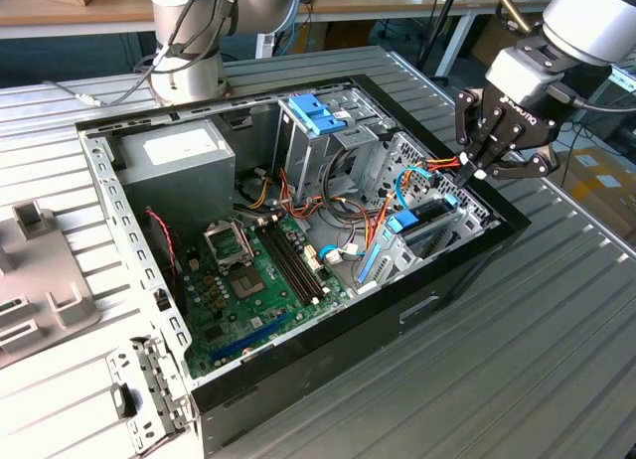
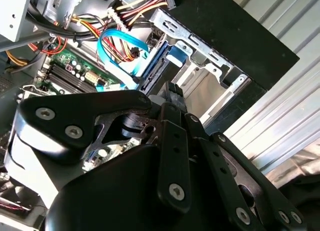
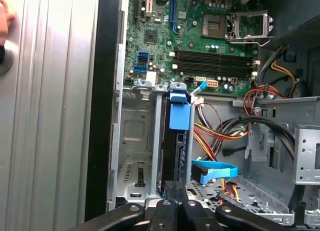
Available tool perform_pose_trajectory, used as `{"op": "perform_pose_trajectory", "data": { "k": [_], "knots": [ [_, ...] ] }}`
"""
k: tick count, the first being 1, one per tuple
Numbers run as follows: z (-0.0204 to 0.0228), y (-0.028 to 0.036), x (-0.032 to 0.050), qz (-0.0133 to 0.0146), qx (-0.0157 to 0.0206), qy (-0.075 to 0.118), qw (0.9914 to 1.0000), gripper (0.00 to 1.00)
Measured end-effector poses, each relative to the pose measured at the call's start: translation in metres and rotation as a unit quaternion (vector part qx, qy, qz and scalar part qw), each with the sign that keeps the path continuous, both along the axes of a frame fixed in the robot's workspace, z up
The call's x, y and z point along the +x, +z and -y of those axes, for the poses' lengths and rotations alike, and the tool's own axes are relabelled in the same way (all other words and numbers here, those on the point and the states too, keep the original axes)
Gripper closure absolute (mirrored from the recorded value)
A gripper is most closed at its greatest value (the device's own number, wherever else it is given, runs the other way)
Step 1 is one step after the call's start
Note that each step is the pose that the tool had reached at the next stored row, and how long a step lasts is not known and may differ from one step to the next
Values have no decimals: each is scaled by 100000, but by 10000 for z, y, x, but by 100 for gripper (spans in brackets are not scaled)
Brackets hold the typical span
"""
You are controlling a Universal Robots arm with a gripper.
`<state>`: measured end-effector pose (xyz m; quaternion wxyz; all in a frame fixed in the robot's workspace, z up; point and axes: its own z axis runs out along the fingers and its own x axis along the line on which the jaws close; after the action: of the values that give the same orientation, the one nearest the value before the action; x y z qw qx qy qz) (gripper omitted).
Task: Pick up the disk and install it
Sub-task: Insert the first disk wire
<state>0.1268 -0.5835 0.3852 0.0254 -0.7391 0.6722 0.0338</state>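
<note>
On the ribbed grey metal worktable (image 1: 556, 360), an open black computer case (image 1: 437, 280) is laid on its side, with its green motherboard (image 1: 263, 280) and a tall metal drive cage topped by a blue plastic bracket (image 1: 316, 114) exposed. At the case edge on the exterior view's right, the black gripper (image 1: 475, 171) of the white robot arm (image 1: 586, 22) is positioned over the lower silver drive bay (image 3: 135, 141). The disk (image 3: 176, 146), a flat dark grey hard drive framed by light-blue plastic rails with an end tab, is seated on edge in that bay. In the first wrist view, the fingers (image 3: 175, 203) are seen drawn together at the near end of the disk; whether the disk is actually clamped cannot be told.
</note>
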Motion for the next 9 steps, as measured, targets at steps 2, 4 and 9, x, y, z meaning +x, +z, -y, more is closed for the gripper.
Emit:
{"op": "perform_pose_trajectory", "data": {
  "k": [2,4,9],
  "knots": [
    [0,0,0,0,2,1148,99993,89],
    [0,0,0,0,-1,2612,99966,89],
    [0,0,0,-1,3,5428,99853,89]
  ]
}}
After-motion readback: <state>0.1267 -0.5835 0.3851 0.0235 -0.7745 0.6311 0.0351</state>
